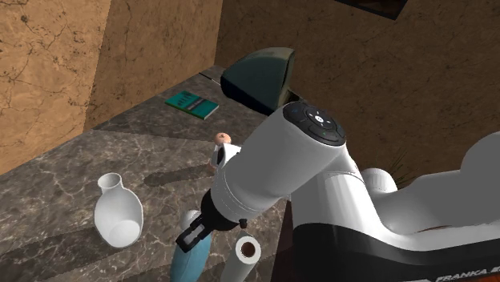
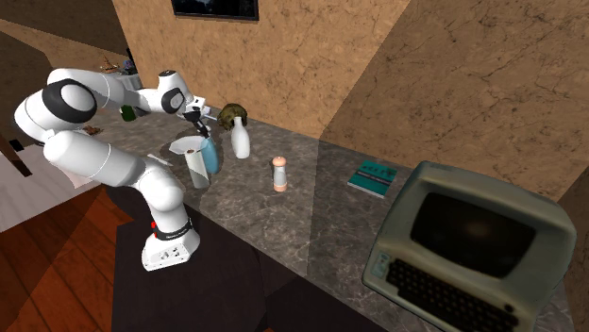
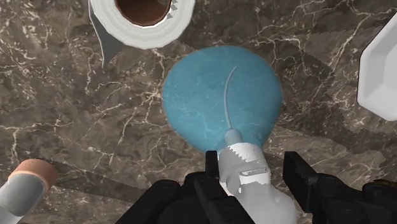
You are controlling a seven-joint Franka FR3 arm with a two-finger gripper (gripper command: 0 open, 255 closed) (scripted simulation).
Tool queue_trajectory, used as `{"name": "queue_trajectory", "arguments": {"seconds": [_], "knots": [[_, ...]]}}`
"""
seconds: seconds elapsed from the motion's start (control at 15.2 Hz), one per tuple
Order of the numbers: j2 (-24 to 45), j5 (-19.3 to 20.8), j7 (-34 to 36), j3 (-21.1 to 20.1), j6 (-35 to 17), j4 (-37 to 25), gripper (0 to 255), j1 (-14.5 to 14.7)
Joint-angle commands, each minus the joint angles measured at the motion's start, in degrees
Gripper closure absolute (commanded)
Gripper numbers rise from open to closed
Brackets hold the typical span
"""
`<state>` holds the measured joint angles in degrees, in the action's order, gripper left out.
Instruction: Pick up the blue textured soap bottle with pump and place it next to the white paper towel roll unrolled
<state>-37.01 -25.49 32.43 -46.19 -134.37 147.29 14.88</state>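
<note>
The blue textured soap bottle point(image 3: 216, 102) stands upright on the dark marble counter point(image 1: 72, 172), right beside the white paper towel roll point(image 3: 143, 22). My black gripper point(image 3: 254, 167) hangs straight above the bottle, open. The silvery pump neck point(image 3: 242, 167) lies between the fingers; one finger is at its side and a dark gap shows before the other. In the shoulder view the gripper point(image 1: 196, 232) sits over the bottle point(image 1: 188, 260), with the roll point(image 1: 247, 256) just to its right. The second exterior view shows bottle point(image 2: 211, 156) and roll point(image 2: 196, 168) touching or nearly so.
A white vase point(image 1: 118, 212) stands close to the bottle on the shoulder view's left. A small capped shaker point(image 1: 220, 148), a teal book point(image 1: 192, 104) and an old computer point(image 1: 260, 76) sit farther along. A white dish point(image 3: 382, 70) lies near the bottle. Brown walls border the counter.
</note>
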Motion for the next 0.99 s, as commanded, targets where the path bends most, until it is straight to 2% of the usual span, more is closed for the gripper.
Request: {"name": "queue_trajectory", "arguments": {"seconds": [0.0,0.53,0.59,0.92], "knots": [[0.4,-0.3,0.1,-0.6,-1.2,0.8,255,0.0],[0.4,-0.3,0.1,-0.6,-1.2,0.8,255,0.0],[0.4,-0.3,0.1,-0.6,-1.2,0.8,0,0.0],[0.4,-0.3,0.1,-0.6,-1.2,0.8,0,0.0]]}}
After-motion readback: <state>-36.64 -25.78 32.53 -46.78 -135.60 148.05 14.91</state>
